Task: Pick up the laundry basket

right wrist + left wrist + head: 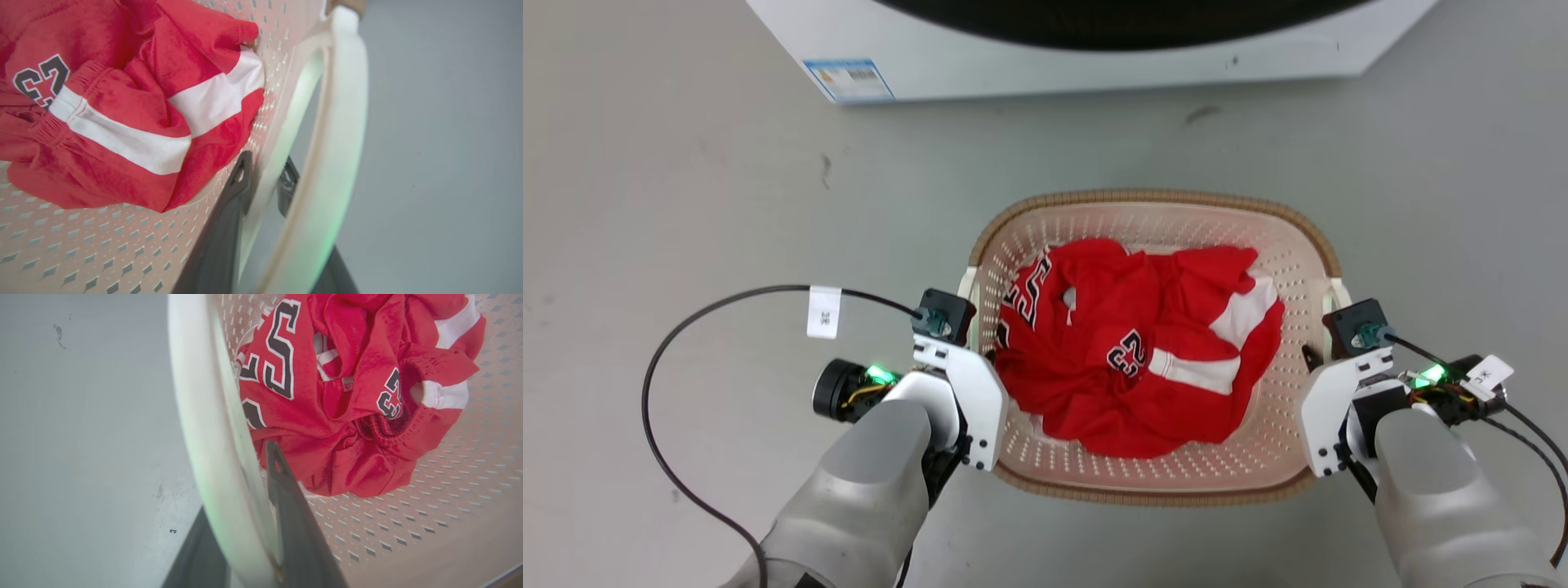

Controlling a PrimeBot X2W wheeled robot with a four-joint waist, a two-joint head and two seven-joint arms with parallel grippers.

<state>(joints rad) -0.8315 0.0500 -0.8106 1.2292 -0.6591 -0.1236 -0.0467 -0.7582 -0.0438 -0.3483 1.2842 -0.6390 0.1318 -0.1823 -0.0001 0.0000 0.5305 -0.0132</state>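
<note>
Laundry basket on the grey floor, just before the white washing machine and between the two arms; whether it has left the floor yet cannot be told. Count: one basket, two white side handles, one washing machine, two pincers. There is also one heap of red clothing numbered 23, seemingly a jersey and shorts, though the number of pieces is unclear. Left pincer straddles the left handle, one dark finger inside against the perforated wall and the other outside, and looks clamped on it. Right pincer likewise looks closed on the pale inner strip of the right handle, with one finger inside the wall and one in the handle gap. Handling, as a judgement: thin perforated plastic, light, and the soft load adds little weight. The walls are likely to flex if squeezed and the smooth handles are somewhat slippery. The two side handles are the proper hold, taken near their middles. Raise both sides evenly, since the heap lies slightly toward the left and may slide if the basket tips.
</note>
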